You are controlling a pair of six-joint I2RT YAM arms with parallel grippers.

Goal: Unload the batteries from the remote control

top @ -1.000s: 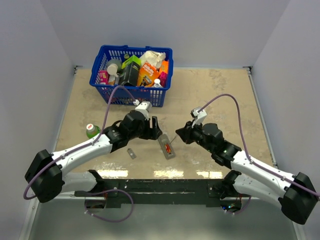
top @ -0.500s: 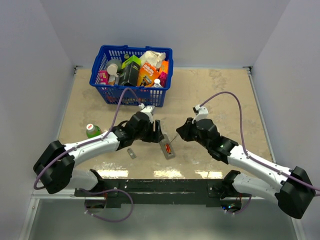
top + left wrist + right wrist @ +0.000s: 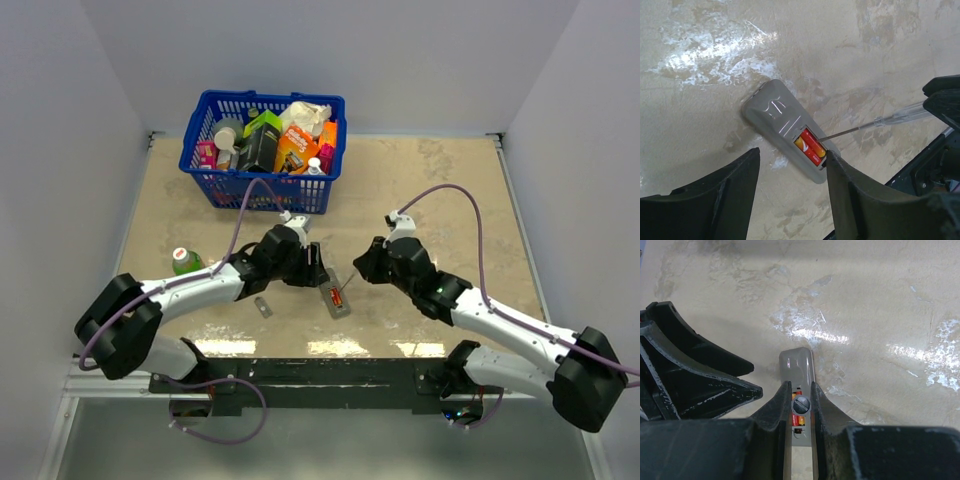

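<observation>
The grey remote control (image 3: 331, 295) lies back-up on the table with its recess uncovered. Two red-orange batteries (image 3: 811, 147) sit side by side in it, also seen as batteries (image 3: 799, 420) under the right fingers. My left gripper (image 3: 792, 164) is open and low over the remote control (image 3: 782, 122)'s battery end, its right finger (image 3: 860, 200) against that end's edge. My right gripper (image 3: 800, 388) is shut on a thin grey tool (image 3: 801, 405), seen end-on. The tool (image 3: 875, 124)'s tip rests on the batteries.
A small grey cover piece (image 3: 262, 306) lies left of the remote. A green bottle (image 3: 184, 260) stands by the left arm. A blue basket (image 3: 205, 160) full of packages sits at the back left. The two grippers are close together over the remote.
My left gripper has moved in over the remote's battery end and its jaws have narrowed. My right gripper has come a little closer, keeping the tool's tip at the batteries.
</observation>
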